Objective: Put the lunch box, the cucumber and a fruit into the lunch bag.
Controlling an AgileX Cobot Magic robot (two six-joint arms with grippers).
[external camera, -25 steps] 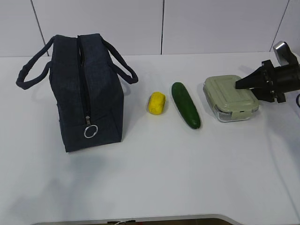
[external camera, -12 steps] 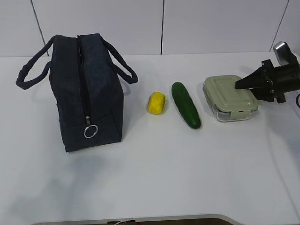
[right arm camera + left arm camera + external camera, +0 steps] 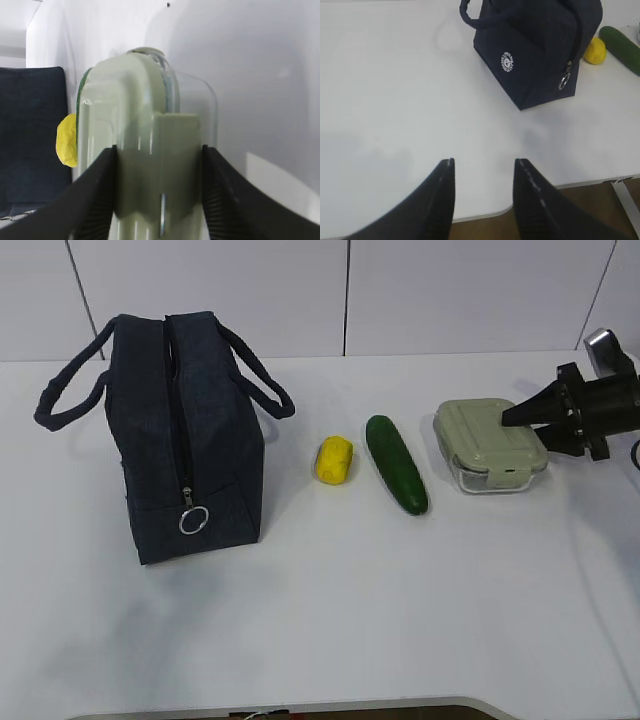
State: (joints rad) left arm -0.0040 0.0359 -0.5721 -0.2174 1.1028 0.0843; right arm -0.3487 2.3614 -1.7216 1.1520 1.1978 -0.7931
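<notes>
The lunch box, clear with a sage-green lid, is at the right of the white table, and my right gripper is shut on its right end. In the right wrist view both fingers press its lid and base, gripper. The dark green cucumber lies left of the box, and the yellow fruit left of that. The navy lunch bag stands at the left with its zipper closed. My left gripper hangs open and empty over the table's near edge, well short of the bag.
The bag's silver ring pull hangs on its near end, with two loop handles spread to the sides. A white wall backs the table. Bare tabletop lies in front of the objects.
The right gripper's jaws closed slightly onto the lunch box, and the box shifted a little upward in the exterior view. Bag, fruit and cucumber have not moved.
</notes>
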